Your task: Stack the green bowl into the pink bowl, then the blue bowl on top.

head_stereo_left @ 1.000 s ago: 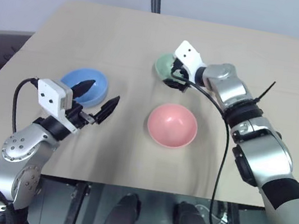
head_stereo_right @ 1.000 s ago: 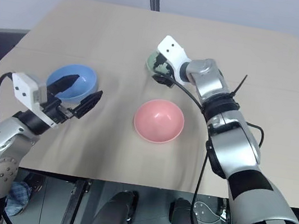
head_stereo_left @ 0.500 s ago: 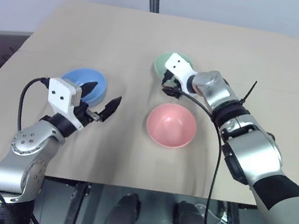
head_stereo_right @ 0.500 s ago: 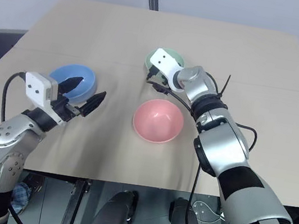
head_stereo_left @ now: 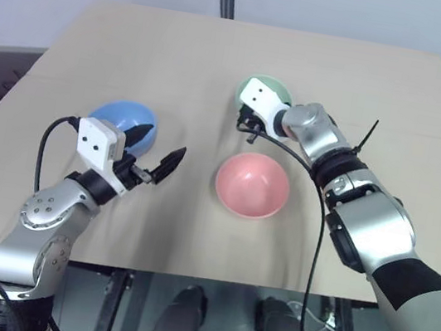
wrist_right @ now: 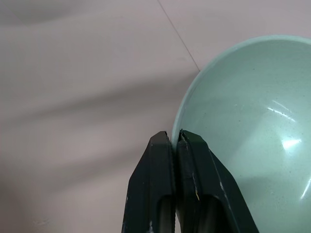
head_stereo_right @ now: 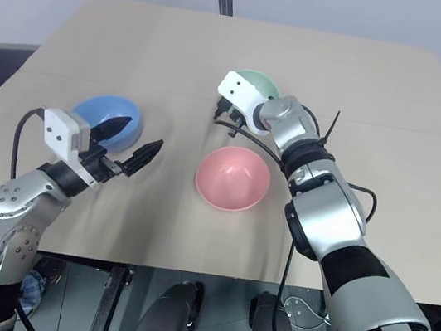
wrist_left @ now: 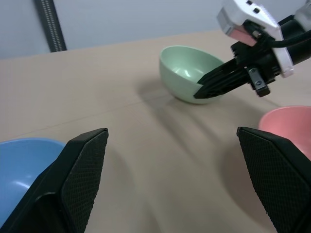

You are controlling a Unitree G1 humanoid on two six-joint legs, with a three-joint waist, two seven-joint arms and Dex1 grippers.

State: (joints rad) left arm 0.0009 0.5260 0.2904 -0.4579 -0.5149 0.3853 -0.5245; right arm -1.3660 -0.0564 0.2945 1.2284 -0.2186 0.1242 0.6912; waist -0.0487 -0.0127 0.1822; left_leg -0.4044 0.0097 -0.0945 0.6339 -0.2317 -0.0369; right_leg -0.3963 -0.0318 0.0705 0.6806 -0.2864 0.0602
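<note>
Three bowls sit apart on the worktop [head_stereo_left: 367,88], nothing stacked yet. Step one in hand: right gripper [wrist_right: 176,137] has its fingers clamped on the near rim of the green bowl [wrist_left: 187,73], far centre. Pink bowl [head_stereo_left: 252,186] lies just nearer, open and unobstructed. Next move likely calls for a lift clear of the surface, a short carry toward the pink bowl, then release inside. Left gripper [head_stereo_left: 158,151] hovers, fingers wide apart, beside the blue bowl [head_stereo_left: 123,121]. Plenty of bare surface around; all bowls sit well away from the edges.
</note>
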